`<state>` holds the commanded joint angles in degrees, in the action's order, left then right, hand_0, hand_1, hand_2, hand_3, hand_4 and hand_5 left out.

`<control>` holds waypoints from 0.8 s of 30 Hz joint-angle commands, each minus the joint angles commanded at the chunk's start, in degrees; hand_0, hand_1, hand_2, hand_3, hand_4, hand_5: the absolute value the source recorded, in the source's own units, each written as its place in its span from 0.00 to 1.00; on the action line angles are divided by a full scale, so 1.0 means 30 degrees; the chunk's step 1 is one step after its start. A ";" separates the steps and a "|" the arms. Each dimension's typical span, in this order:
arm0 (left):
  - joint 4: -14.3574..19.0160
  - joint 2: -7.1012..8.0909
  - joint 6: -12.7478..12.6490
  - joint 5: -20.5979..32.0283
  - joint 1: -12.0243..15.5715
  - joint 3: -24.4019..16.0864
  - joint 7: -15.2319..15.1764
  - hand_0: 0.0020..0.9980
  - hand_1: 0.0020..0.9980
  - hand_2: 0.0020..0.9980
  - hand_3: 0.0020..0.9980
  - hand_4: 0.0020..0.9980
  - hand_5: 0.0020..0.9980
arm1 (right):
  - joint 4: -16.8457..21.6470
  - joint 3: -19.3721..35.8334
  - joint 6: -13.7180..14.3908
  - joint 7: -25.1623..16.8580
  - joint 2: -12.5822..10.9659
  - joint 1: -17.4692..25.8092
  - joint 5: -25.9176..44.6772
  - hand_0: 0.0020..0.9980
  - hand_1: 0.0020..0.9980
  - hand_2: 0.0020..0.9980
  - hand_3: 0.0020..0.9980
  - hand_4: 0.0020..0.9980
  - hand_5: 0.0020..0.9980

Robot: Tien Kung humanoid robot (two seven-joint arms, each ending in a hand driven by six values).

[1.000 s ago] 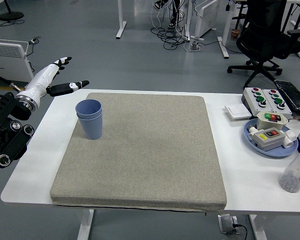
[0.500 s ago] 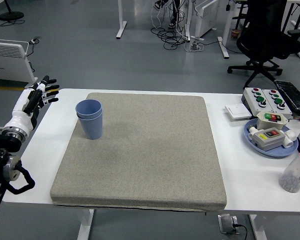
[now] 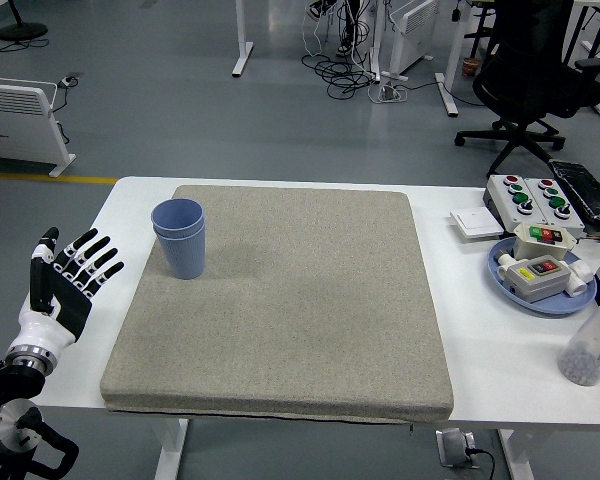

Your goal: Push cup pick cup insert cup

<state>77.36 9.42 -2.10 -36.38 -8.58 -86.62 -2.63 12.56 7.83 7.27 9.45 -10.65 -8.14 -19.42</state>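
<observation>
Nearest, at the left edge of the grey mat, the left hand is raised over the white surface, palm turned toward the mat, its fingers spread apart and holding nothing; it is well apart from the cups. The right hand does not show

The mat is the landmark: it covers most of the surface. On its far left corner stand the blue cups, one nested in the other, upright, long axis vertical, open mouth pointing up, just inside the mat's left edge. No print can be read on them

To the right of the mat, nearest, a clear bottle with a red cap stands at the picture's edge. Beyond it a blue plate carries a button box with a yellow label; its writing is too small to read. Farther still, a box with red and green buttons, with a white flat switch between it and the mat's far right corner

Past the surface, on the floor, a black office chair and a white radiator
</observation>
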 joint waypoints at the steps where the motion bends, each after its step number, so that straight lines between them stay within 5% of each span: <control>1: 0.0039 0.0034 -0.0014 0.0007 0.0101 0.0058 -0.0045 0.70 0.76 0.76 0.73 0.64 1.00 | -0.0001 -0.0014 0.0003 -0.0005 -0.0002 -0.0014 0.0026 0.73 0.67 0.71 0.60 0.17 0.39; 24: 0.0162 0.0136 -0.0189 -0.0587 0.0340 -0.0071 -0.0063 0.71 0.77 0.77 0.74 0.65 1.00 | -0.0008 -0.0022 0.0055 -0.0092 -0.0041 -0.0461 0.0037 0.73 0.67 0.71 0.60 0.17 0.39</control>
<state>77.84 9.83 -2.67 -38.14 -7.56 -86.83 -2.82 12.54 7.76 7.43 9.18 -10.77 -9.53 -19.30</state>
